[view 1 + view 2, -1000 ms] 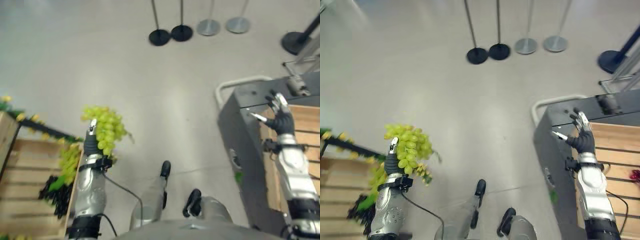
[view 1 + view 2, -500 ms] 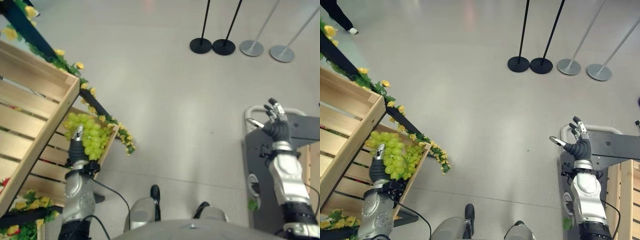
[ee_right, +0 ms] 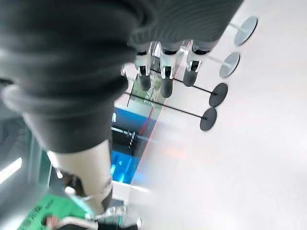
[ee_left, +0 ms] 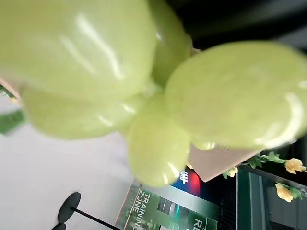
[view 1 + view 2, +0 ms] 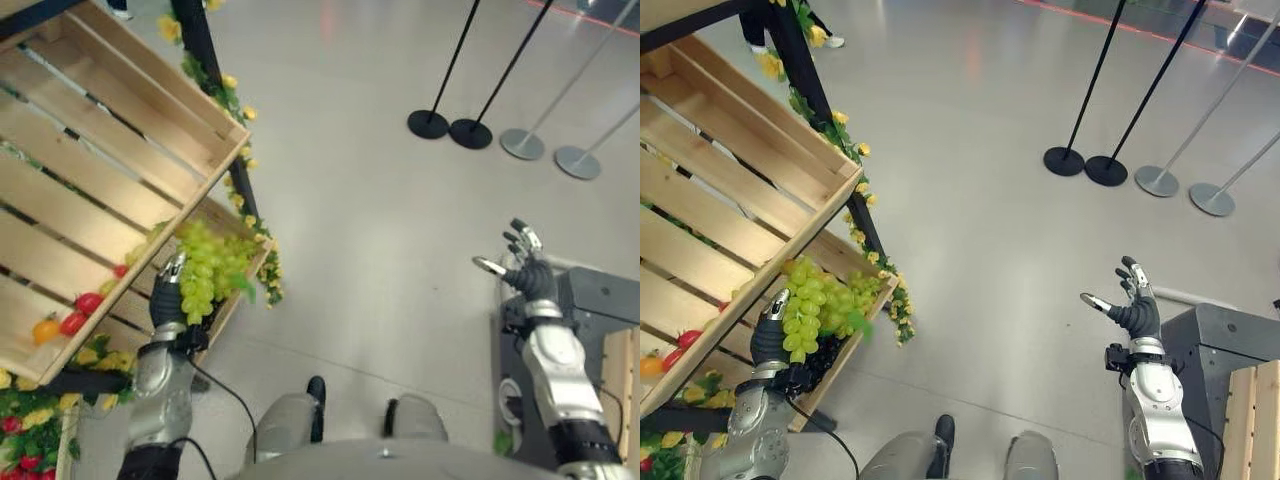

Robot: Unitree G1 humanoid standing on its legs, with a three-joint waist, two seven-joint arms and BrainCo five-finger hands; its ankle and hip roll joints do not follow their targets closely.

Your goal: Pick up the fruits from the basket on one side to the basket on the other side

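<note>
I've got the green grape bunch [image 5: 818,308] gripped in my left hand [image 5: 771,338] at lower left, hanging right over the lower wooden crate's [image 5: 853,268] rim, while my right hand [image 5: 1134,312] idles with fingers spread at lower right.

Two black stanchion posts [image 5: 429,124] and two silver ones [image 5: 523,144] stand on a pale grey floor [image 5: 380,220]. Yellow artificial flowers [image 5: 902,310] trim a black frame [image 5: 800,60].
</note>
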